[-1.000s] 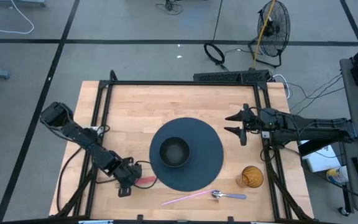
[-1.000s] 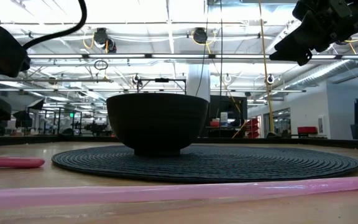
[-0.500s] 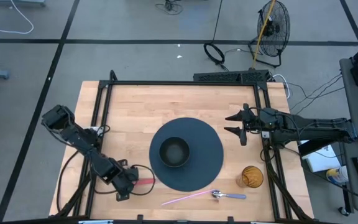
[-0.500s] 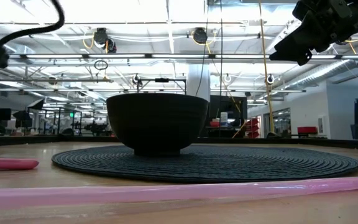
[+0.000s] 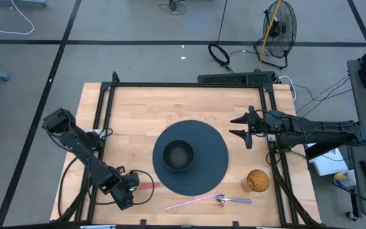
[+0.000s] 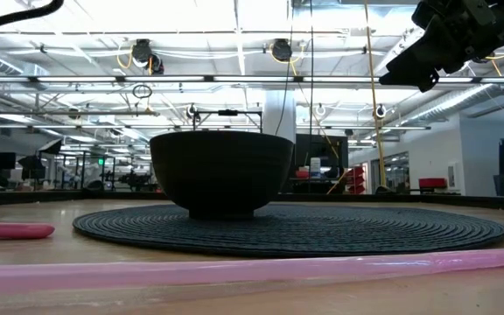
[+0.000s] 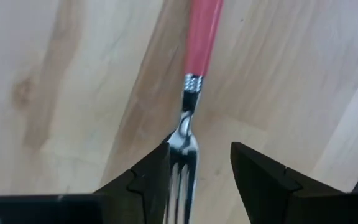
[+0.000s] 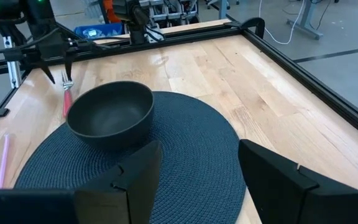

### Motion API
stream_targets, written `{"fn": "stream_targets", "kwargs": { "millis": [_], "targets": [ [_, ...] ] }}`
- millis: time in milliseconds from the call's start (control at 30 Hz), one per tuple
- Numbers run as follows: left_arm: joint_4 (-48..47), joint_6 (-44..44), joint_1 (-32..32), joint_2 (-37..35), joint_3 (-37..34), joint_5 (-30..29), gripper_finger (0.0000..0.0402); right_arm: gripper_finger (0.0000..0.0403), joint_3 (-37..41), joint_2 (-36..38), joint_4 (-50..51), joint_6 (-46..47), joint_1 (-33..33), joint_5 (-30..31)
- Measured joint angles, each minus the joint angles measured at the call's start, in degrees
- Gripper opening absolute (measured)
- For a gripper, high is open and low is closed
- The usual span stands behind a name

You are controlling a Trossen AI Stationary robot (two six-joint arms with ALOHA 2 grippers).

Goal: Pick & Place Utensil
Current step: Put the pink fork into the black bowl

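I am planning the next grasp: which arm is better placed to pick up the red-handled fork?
The left one. The left gripper is open right over the red-handled fork, tines between its fingers. The right gripper waits open past the placemat, far away.

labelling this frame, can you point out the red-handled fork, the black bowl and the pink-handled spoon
red-handled fork [image 7: 201,37], left wrist view, on the red handle.
black bowl [image 5: 178,156], high view, on the inside of the bowl.
pink-handled spoon [image 5: 192,202], high view, midway along the pink handle.
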State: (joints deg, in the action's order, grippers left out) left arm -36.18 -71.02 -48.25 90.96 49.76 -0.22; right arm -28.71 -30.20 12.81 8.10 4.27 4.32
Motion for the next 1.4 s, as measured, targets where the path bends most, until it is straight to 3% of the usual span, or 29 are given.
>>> {"fn": "stream_targets", "kwargs": {
  "millis": [533, 867, 1033, 1200, 1400],
  "targets": [
    [-1.8, 1.1, 1.4, 3.0, 0.2, 0.2, 0.0175, 0.0210, 0.0, 0.0, 2.5, 0.2, 0.0, 0.1],
    [-10.0, 2.2, 1.8, -1.0, 1.6, -2.0, 0.0175, 0.0210, 0.0, 0.0, 2.5, 0.2, 0.0, 0.1],
    [-8.3, 4.7, 1.9, -1.2, 1.5, -5.8, 0.0175, 0.0210, 0.0, 0.0, 2.5, 0.2, 0.0, 0.1],
    [-2.7, 8.7, 2.8, 0.0, 0.1, -5.9, 0.0175, 0.0210, 0.0, 0.0, 2.5, 0.2, 0.0, 0.1],
    [-3.9, 10.2, 3.6, 0.0, 0.1, -6.3, 0.0175, 0.0210, 0.0, 0.0, 2.5, 0.1, 0.0, 0.0]
  ]
}}
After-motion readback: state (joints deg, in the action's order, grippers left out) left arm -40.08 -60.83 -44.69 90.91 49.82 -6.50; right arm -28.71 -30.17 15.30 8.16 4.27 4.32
